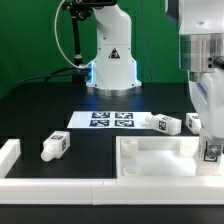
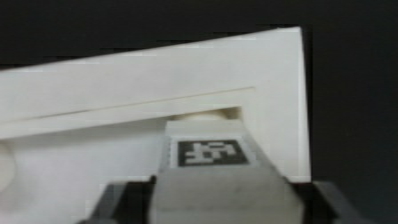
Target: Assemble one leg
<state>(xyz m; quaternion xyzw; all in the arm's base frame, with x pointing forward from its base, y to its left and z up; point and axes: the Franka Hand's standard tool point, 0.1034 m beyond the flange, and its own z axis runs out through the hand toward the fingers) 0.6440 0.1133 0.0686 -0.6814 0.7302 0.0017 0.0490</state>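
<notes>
My gripper (image 1: 211,152) is shut on a white leg (image 2: 217,170) with a black-and-white tag and holds it upright at the corner of the big flat white tabletop (image 1: 150,157) on the exterior view's right. In the wrist view the leg fills the space between the dark fingers (image 2: 128,203), with the tabletop's raised rim (image 2: 196,75) just beyond it. Three other legs lie on the table: one on the exterior view's left (image 1: 53,146), two near the marker board (image 1: 167,123) (image 1: 194,122).
The marker board (image 1: 112,119) lies flat at the table's middle. The robot base (image 1: 110,60) stands behind it. A white rail (image 1: 60,186) runs along the front edge, with an end piece (image 1: 8,153) at the exterior view's left.
</notes>
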